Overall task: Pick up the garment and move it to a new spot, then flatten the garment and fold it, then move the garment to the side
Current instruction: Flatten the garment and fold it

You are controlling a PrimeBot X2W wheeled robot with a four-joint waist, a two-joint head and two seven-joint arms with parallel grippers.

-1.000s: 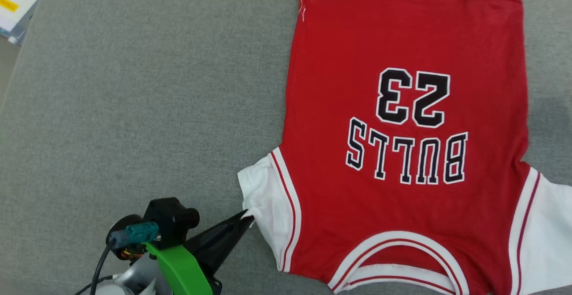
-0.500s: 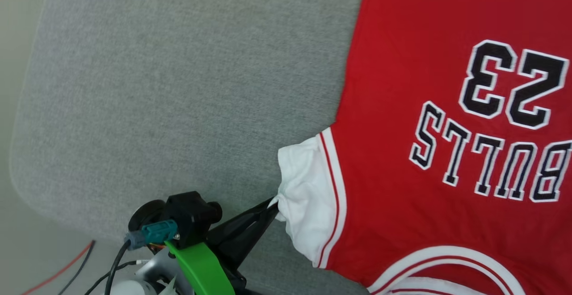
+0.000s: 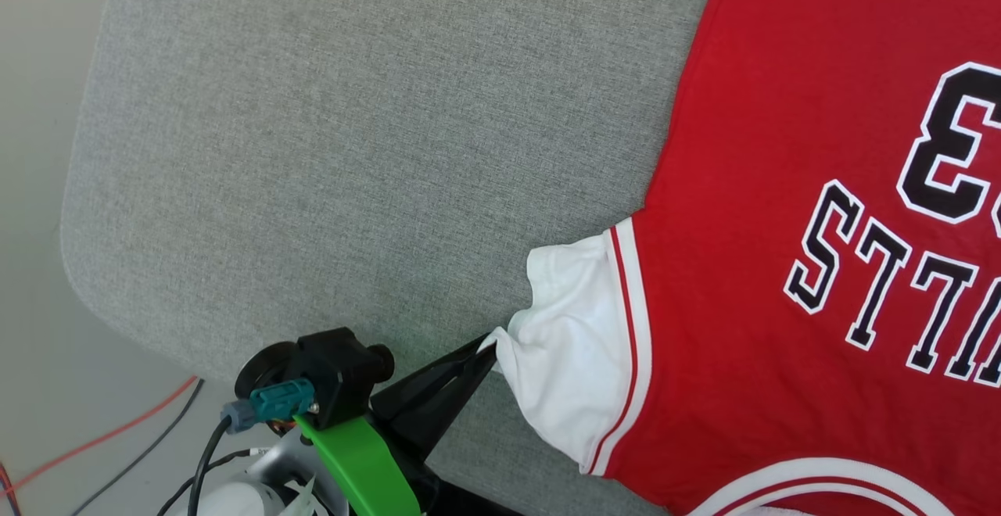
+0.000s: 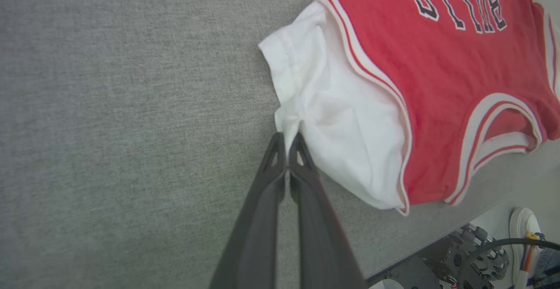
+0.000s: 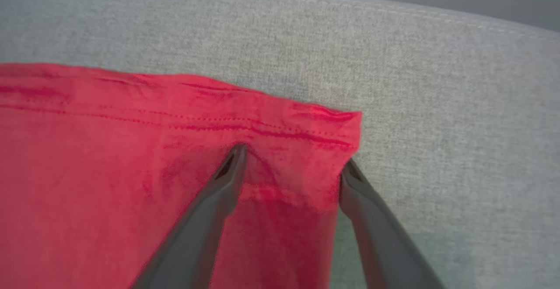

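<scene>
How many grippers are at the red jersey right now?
2. The left gripper is shut on the edge of the white sleeve of the jersey. The right gripper is open, straddling a corner of the red hem.

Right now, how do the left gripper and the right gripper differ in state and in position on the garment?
The left gripper is shut, pinching the edge of the white sleeve; the right gripper is open and clamps nothing. The left gripper meets white cloth; the right gripper has its fingers astride a corner of the red hem. Both are at the garment on the grey surface.
</scene>
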